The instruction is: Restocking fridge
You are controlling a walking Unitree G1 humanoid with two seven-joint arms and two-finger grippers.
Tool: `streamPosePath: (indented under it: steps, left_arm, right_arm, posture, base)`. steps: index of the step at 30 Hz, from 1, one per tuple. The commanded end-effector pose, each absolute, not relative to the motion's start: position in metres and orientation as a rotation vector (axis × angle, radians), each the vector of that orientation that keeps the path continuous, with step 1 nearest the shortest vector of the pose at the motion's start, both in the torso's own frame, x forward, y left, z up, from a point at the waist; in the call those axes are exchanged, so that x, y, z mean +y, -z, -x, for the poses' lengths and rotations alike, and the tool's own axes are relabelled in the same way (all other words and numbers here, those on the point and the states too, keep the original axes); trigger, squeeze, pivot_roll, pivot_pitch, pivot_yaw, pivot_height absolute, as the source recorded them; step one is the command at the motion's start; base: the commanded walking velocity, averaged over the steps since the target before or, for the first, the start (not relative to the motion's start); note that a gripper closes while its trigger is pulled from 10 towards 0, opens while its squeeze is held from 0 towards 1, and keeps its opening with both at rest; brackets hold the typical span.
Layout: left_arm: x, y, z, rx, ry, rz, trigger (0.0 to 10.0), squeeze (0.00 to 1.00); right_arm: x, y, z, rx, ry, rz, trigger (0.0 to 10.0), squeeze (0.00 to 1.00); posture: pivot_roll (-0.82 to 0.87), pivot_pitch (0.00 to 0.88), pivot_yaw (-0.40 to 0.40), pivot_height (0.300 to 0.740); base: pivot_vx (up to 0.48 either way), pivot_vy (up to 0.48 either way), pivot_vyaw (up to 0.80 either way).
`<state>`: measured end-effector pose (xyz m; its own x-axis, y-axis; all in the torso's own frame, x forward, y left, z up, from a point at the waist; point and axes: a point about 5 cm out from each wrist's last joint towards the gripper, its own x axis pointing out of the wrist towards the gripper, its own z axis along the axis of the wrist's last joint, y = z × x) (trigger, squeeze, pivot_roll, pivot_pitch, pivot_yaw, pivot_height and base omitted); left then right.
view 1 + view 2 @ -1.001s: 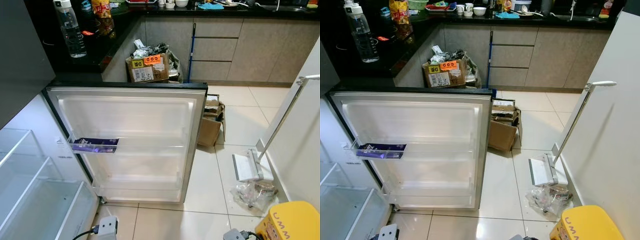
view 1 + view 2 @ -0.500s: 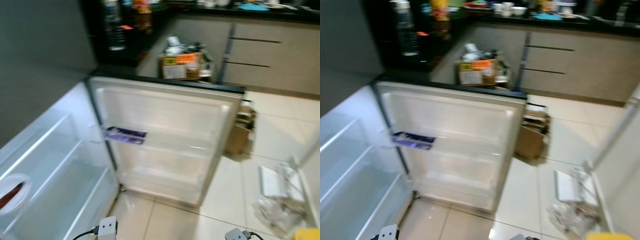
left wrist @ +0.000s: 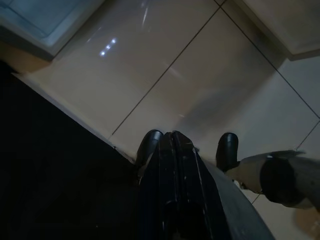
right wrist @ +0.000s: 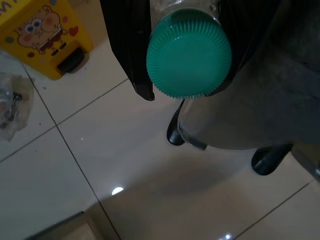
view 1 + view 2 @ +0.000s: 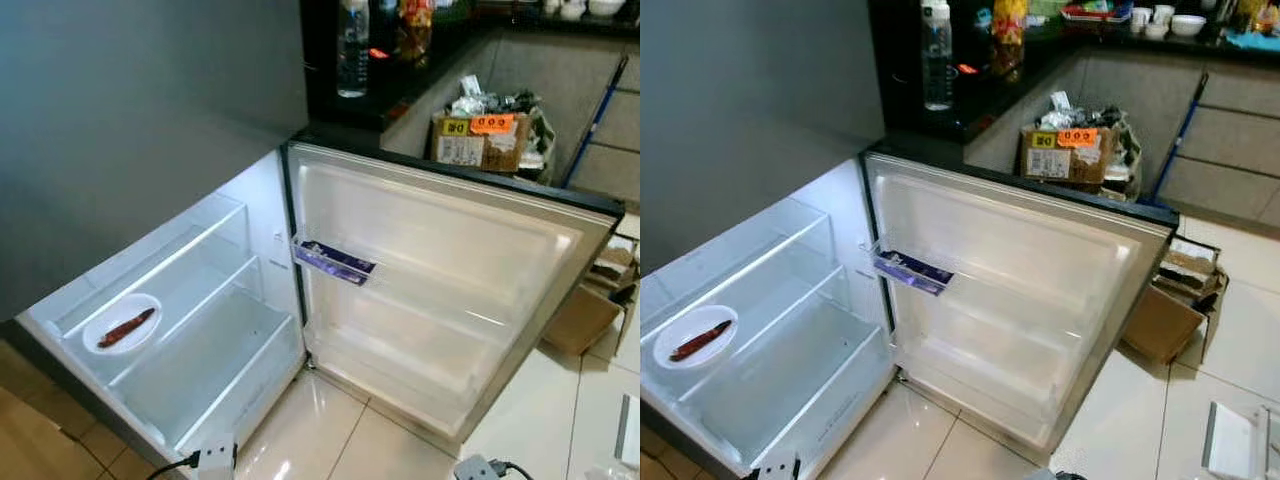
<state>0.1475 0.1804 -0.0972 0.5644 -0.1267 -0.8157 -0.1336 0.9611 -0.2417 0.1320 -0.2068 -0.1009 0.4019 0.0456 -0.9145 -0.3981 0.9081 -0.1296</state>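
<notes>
Two grippers: both down low over the tiled floor point(image 3: 200, 90), each seen from its own wrist camera.
Right gripper point(image 4: 187, 55): clamped on a bottle, black fingers point(image 4: 127, 45) pressed against either side of it.
Bottle point(image 4: 189, 50): clear body, ribbed green cap facing the wrist camera, held above the pale tiles and well apart from the fridge.
Left gripper point(image 3: 170, 142): carrying nothing, its two black fingers lying flat together, pointing down at the floor.
Fridge point(image 5: 150, 110): grey cabinet, lower compartment lit and wide open on the robot's left.
Fridge door point(image 5: 440, 270): swung fully out to the right, white inner lining with moulded racks.
Purple packet point(image 5: 335, 262): lying flat in the door's upper rack, close to the hinge side.
Shelves point(image 5: 190, 270): clear glass, two levels, with a clear bin below.
White plate point(image 5: 122, 324): sitting on the lower glass shelf toward its front edge, a reddish-brown strip of food point(image 5: 126, 327) lying across it.
Counter point(image 5: 970, 90): dark top behind the door, a tall clear water bottle point(image 5: 936, 55) standing upright on it with snack bags just beside.
Cardboard box point(image 5: 1060, 155): on the floor against the cabinets, stuffed with rubbish, orange and yellow stickers on its face.
Flattened cartons point(image 5: 1170, 300): on the floor just past the door's far edge.
Yellow pedal bin: cartoon print, on the tiles near the right gripper, a crumpled clear bag point(image 4: 10, 107) just beside it.
</notes>
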Motion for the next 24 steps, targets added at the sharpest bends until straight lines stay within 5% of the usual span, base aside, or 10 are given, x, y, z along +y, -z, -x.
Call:
streamPosePath:
  steps: [1,24]
  left_arm:
    - [0.1809,0.0984,-0.1443,0.984,-0.009,0.289,10.0,0.00]
    - [0.1788,0.0993,-0.1419,0.995,0.025,0.284,10.0,0.00]
  right_arm:
    - [-0.2134,0.1003,-0.1314,1.136,-0.265,0.402,10.0,0.00]
    - [-0.2123,0.1000,-0.1333,1.132,-0.265,0.402,10.0,0.00]
  posture:
    - [-0.08,0.003,-0.007,0.740]
    - [-0.08,0.006,-0.007,0.740]
  base:
    - [0.000,0.000,0.00]
    - [0.000,0.000,0.00]
